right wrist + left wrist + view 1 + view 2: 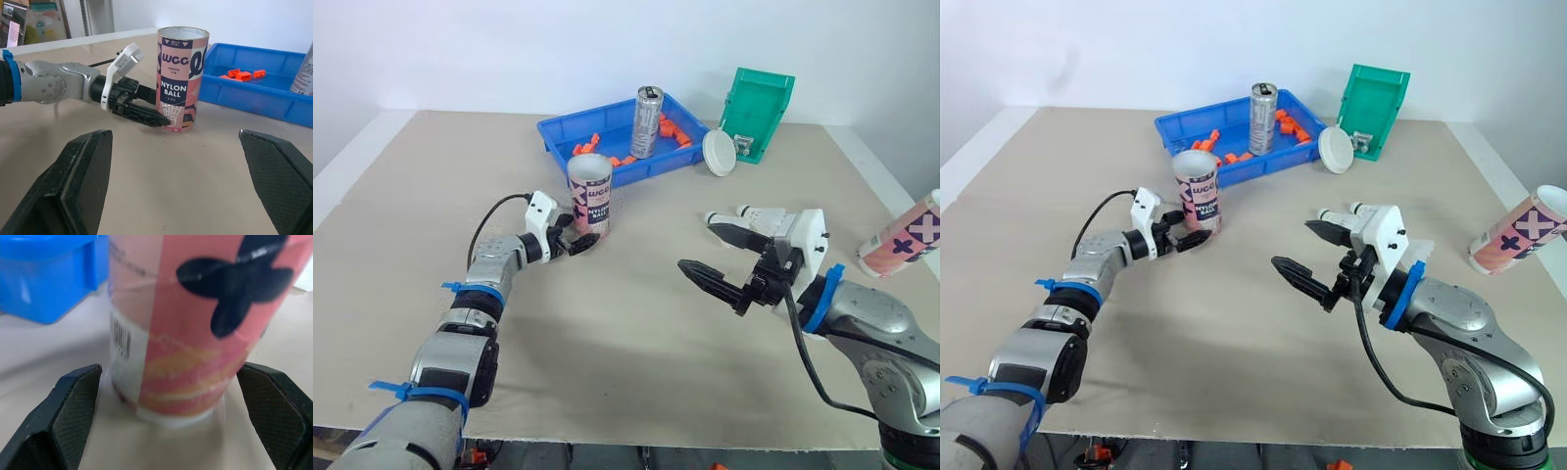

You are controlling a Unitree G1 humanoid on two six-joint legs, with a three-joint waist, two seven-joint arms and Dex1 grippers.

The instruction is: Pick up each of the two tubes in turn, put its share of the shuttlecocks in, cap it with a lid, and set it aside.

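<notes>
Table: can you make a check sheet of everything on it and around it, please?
Surface: beige table, flat.
Job's things: upright tube, open-topped; second tube standing upright near the right edge; white shuttlecocks beyond the right gripper; white lid beside the green bin.
Clutter: blue tray holding a can and orange bits; green bin tilted.
Grippers: left gripper open, fingers either side of the first tube's base; right gripper open, holding nothing.
Cables: black cable at the left wrist; second cable along the right arm.
Surroundings: white wall behind.
</notes>
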